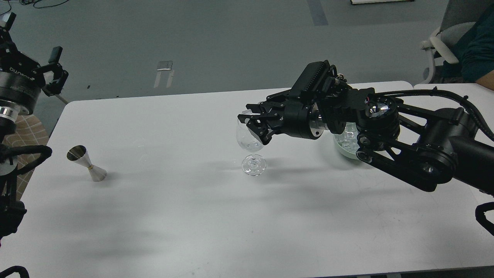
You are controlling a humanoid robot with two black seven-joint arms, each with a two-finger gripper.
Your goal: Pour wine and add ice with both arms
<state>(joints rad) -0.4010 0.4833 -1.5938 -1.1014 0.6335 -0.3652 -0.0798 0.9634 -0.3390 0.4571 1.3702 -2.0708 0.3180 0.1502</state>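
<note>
A wide white table [173, 216] with rounded corners fills most of the view, and near its middle stands a clear stemmed wine glass [249, 144], upright on its round foot. The black right arm [409, 135] reaches in from the right edge, and its claw-fingered right gripper [252, 119] sits right at the rim of the glass, over the bowl; the dark fingers overlap one another and the glass from here, so I cannot tell how far they are parted or whether they have hold of anything. Behind that arm, largely hidden by its wrist and joint, is a pale green round bowl [343, 148] holding the heap of small clear ice cubes [349, 139]. Well off to the left on the table stands a silver metal double-cone jigger [87, 163], leaning to one side. The left arm [15, 88] is raised at the left edge, beyond the table's corner, and its left gripper [56, 73] has its fingers spread apart with nothing between them.
</note>
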